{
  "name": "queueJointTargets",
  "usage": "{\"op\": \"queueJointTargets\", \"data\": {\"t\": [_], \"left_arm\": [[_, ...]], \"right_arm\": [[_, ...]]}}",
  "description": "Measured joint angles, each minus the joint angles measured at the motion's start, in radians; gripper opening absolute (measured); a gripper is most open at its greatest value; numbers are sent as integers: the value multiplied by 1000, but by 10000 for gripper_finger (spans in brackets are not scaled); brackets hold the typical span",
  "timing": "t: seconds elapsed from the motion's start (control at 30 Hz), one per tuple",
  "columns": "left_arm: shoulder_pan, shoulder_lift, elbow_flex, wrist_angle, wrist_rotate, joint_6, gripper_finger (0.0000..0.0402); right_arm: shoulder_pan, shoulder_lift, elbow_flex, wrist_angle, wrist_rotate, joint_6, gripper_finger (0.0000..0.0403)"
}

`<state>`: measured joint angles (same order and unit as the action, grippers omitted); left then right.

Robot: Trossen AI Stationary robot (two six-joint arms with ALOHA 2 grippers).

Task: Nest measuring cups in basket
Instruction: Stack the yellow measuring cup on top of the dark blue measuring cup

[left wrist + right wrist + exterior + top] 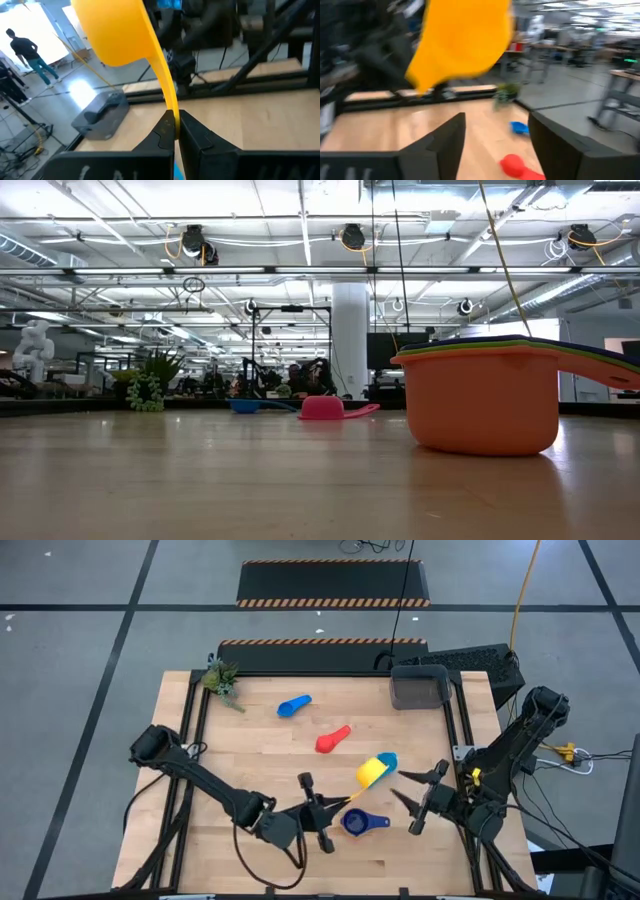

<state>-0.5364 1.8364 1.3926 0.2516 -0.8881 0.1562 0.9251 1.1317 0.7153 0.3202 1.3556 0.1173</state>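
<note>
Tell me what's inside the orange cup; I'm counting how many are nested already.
In the low view, the orange cup holds nested cups: only green and navy rims show above it. Their bodies, and any others inside, are hidden by its wall.

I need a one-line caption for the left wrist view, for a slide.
Left tool shut on the handle of the yellow cup, held above the wooden table; dark grey basket behind.
</note>
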Motion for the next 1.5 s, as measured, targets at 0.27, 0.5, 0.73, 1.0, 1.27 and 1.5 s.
{"op": "queueJointTargets", "data": {"t": [0.27,0.5,0.73,1.0,1.27,1.5], "left_arm": [[5,1,-109,389,191,107,6],[41,2,-265,682,367,187,6],[71,100,-257,821,447,217,6],[86,175,-237,910,445,264,6],[96,174,-237,897,446,255,6],[106,174,-237,880,445,223,10]], "right_arm": [[-106,1,-80,165,-406,-15,241],[-200,45,-262,753,-750,-115,229],[-276,150,-329,963,-818,-87,215],[-315,229,-305,1055,-942,-77,206],[-324,254,-300,1072,-942,-76,171],[-329,253,-300,1083,-940,-69,82]]}}
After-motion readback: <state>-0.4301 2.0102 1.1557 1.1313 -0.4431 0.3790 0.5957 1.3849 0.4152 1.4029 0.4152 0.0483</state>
